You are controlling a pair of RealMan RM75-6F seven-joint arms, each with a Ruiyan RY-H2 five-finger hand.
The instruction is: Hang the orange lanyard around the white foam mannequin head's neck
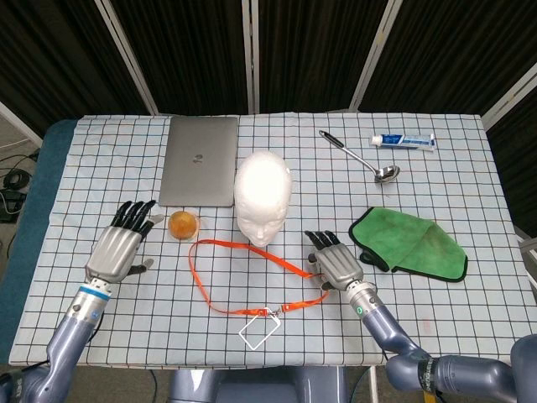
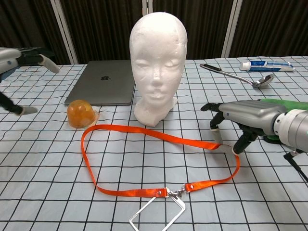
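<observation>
The white foam mannequin head (image 1: pixel 263 197) (image 2: pixel 156 67) stands upright mid-table, facing me. The orange lanyard (image 1: pixel 222 243) (image 2: pixel 130 192) lies in a loop on the cloth in front of it, with a clear badge holder (image 1: pixel 258 327) (image 2: pixel 159 214) clipped at its near end. My right hand (image 1: pixel 336 264) (image 2: pixel 245 118) pinches the loop's right bend between thumb and a finger, and the strap is raised slightly there. My left hand (image 1: pixel 122 243) (image 2: pixel 19 57) hovers left of the loop, fingers spread and holding nothing.
A grey laptop (image 1: pixel 200 159) lies behind the head on the left. An orange ball (image 1: pixel 183 224) (image 2: pixel 82 113) sits beside the lanyard's far left corner. A green cloth (image 1: pixel 411 243) is to the right, with a ladle (image 1: pixel 361 158) and toothpaste tube (image 1: pixel 403 141) further back.
</observation>
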